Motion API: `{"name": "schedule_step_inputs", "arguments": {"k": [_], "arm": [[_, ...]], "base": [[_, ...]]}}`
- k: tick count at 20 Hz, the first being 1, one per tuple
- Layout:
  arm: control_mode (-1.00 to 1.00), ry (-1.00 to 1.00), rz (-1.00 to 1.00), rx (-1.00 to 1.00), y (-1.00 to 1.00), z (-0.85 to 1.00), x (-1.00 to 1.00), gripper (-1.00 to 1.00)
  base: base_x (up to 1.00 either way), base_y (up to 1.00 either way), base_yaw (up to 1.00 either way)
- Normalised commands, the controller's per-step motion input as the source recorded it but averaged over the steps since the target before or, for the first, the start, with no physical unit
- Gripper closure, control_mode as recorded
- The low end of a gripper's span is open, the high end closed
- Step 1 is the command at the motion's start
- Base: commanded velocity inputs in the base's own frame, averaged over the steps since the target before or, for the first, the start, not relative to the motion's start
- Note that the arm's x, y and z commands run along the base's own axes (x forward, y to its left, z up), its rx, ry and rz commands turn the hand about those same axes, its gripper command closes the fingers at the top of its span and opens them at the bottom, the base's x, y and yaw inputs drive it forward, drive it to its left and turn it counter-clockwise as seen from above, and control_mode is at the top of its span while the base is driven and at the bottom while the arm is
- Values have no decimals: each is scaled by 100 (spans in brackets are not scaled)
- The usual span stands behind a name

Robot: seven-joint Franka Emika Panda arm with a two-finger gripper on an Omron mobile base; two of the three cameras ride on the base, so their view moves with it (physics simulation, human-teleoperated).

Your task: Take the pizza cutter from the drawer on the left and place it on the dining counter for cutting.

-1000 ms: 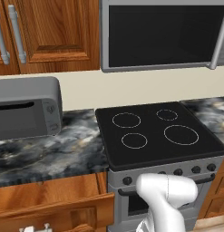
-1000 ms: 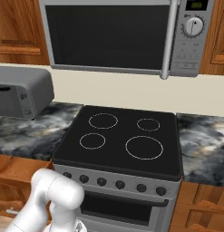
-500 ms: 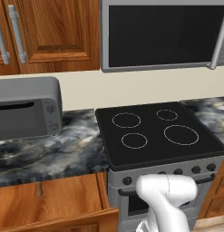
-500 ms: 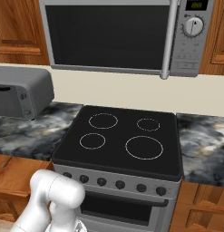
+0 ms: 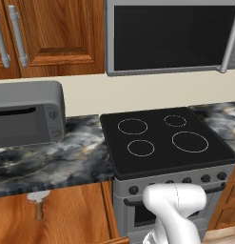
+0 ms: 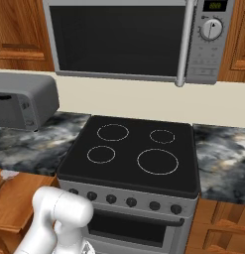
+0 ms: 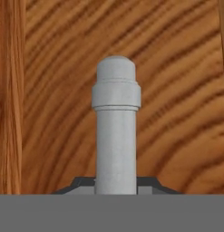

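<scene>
The drawer (image 5: 76,214) stands pulled out under the marbled worktop at the lower left, its plain wood inside showing; it sits at the left edge in the right base view (image 6: 17,198). The pizza cutter (image 5: 38,202) lies inside near the back, pale wheel toward the counter, brown handle pointing at me; its wheel (image 6: 7,174) peeks out in the right base view. In the hand view my gripper (image 7: 115,185) is shut on the drawer's silver bar handle (image 7: 115,127), with the wooden front behind it. The dining counter is out of view.
A black stove (image 5: 166,140) with its oven front stands right of the drawer. A grey toaster oven (image 5: 26,114) sits on the marbled worktop (image 5: 62,162). A microwave (image 6: 129,39) and wooden wall cabinets (image 5: 52,33) hang above. My white arm (image 5: 176,205) rises before the oven.
The drawer has slid further out toward me, showing more of its wood inside and the pizza cutter. My grip on the handle has stayed shut.
</scene>
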Motion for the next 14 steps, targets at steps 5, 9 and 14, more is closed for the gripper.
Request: {"name": "schedule_step_inputs", "arguments": {"k": [5, 9, 14], "arm": [[-100, 0, 0, 0, 0, -16, -65, 100], [-100, 0, 0, 0, 0, -14, -61, 100], [-100, 0, 0, 0, 1, -8, -54, 100]], "base": [[0, 0, 0], [0, 0, 0], [0, 0, 0]]}}
